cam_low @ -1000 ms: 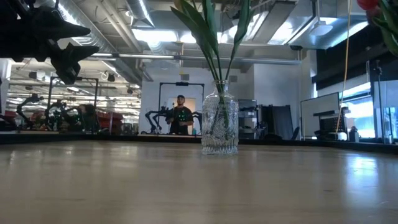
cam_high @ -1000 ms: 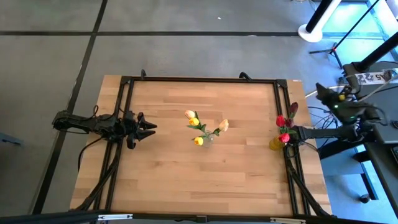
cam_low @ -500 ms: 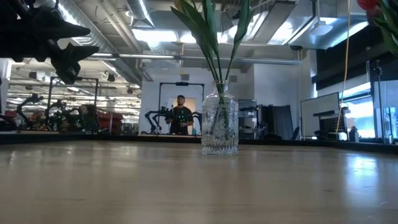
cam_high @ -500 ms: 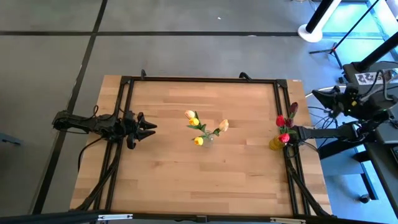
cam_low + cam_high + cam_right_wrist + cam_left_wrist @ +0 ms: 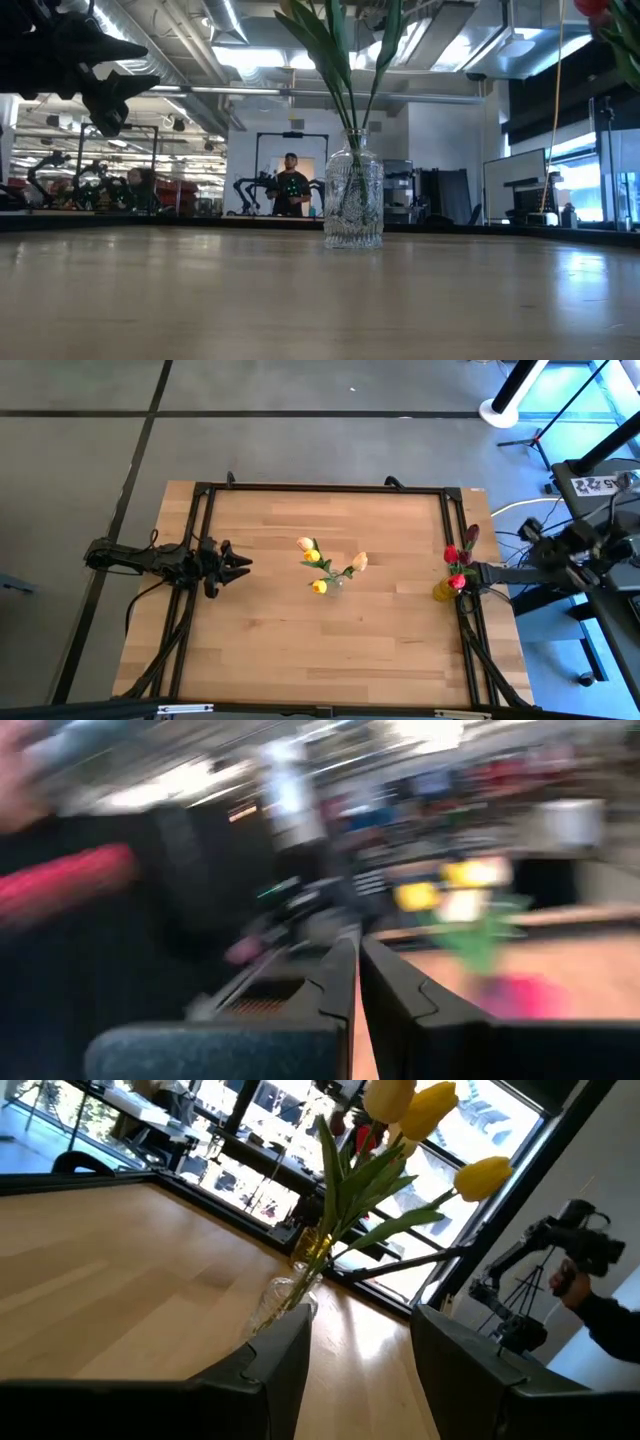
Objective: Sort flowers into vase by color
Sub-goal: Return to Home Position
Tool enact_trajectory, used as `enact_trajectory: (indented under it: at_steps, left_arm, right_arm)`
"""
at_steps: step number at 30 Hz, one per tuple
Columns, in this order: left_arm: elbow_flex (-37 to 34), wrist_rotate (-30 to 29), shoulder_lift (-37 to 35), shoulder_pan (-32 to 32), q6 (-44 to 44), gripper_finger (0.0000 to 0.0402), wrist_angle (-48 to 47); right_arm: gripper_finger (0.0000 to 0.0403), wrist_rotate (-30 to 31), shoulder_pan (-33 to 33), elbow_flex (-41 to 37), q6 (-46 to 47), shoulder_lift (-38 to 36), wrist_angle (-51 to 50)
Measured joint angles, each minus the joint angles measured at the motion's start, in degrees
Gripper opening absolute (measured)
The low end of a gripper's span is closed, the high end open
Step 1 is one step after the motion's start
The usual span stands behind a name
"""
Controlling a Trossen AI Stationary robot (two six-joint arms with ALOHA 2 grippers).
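High view places red flowers [image 5: 455, 560] in yellow vase [image 5: 444, 591] at surface's [image 5: 300, 650] right edge, low view misses the vase; left hand [image 5: 358, 1320] released, right hand [image 5: 356, 945] clenched empty.

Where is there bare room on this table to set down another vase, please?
In the high view, the table is bare along the wide strip below the glass vase, the strip above it, and between it and the left gripper. The right edge is crowded: yellow vase, red tulips, right gripper.
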Motion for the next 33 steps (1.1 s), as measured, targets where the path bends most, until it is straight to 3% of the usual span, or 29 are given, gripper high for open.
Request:
enact_trajectory:
  at_steps: [4,15,24,33]
  left_arm:
    - [0.00,-0.49,0.01,0.01,-0.40,0.0169,0.61]
    - [0.00,-0.97,0.02,0.02,0.36,0.0169,0.68]
    - [0.00,-0.95,0.02,0.00,1.29,0.0169,0.61]
    - [0.00,-0.95,0.01,0.01,2.92,0.0169,0.46]
  right_arm:
    - [0.0021,-19.89,-3.88,-1.51,-2.70,0.00,1.46]
    - [0.0021,-34.61,-12.60,-9.53,-4.91,-0.02,3.58]
    - [0.0021,-38.35,-12.51,-11.35,-8.19,-0.02,3.37]
    - [0.0021,-36.13,-12.53,-12.75,-8.37,-0.02,8.08]
